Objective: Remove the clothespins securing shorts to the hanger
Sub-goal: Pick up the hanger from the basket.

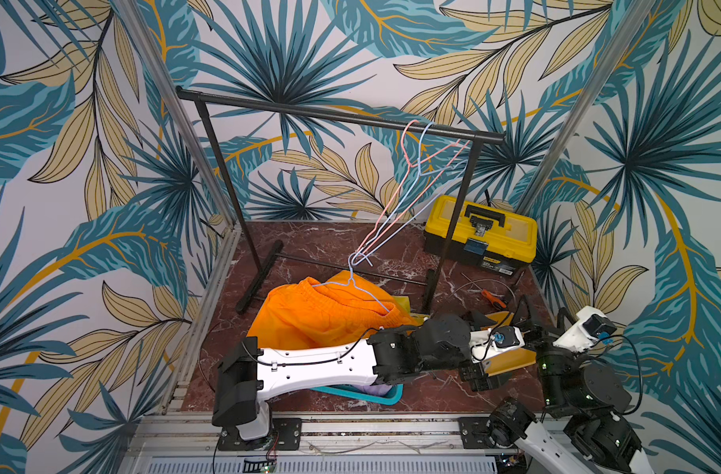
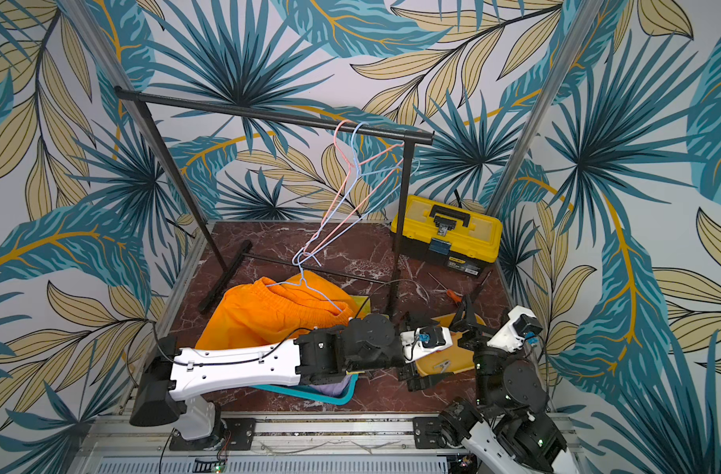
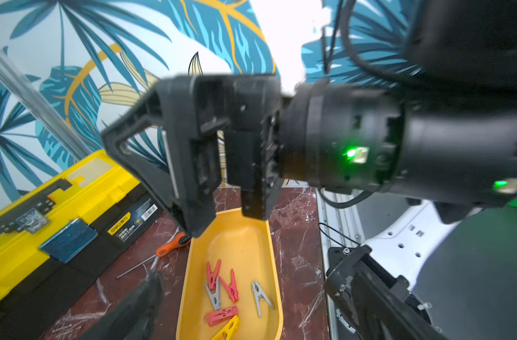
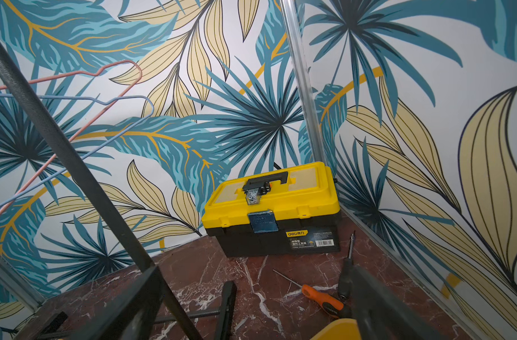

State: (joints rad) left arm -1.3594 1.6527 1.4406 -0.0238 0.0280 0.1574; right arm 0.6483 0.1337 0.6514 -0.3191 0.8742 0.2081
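We show the left gripper (image 3: 242,276) and right gripper (image 3: 225,223), both with jaws apart and empty, poised over the yellow tray (image 3: 251,241) at near right that collects the loose clothespins (image 3: 230,287), while the orange shorts (image 1: 309,316) lie slumped mid-table beneath the blue wire hanger (image 1: 363,291).

You can read one mark: "deli", on a yellow label (image 4: 295,233) on the black front of the far-right toolbox (image 4: 281,203); neighbouring small print is illegible.
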